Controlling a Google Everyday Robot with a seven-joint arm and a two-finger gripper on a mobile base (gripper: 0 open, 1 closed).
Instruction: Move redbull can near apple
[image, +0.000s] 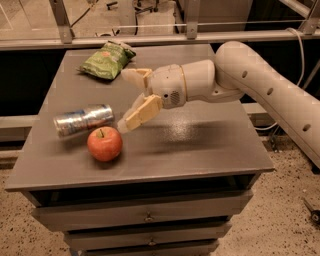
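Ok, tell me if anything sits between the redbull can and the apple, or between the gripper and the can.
Nothing visible does. The redbull can lies on its side right behind the apple, with no object between them. The gripper hangs open just right of the can, and nothing lies in that gap either.

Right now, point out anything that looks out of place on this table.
The redbull can lies tipped on its side just behind the apple, not upright. The gripper hangs open beside it, holding nothing.
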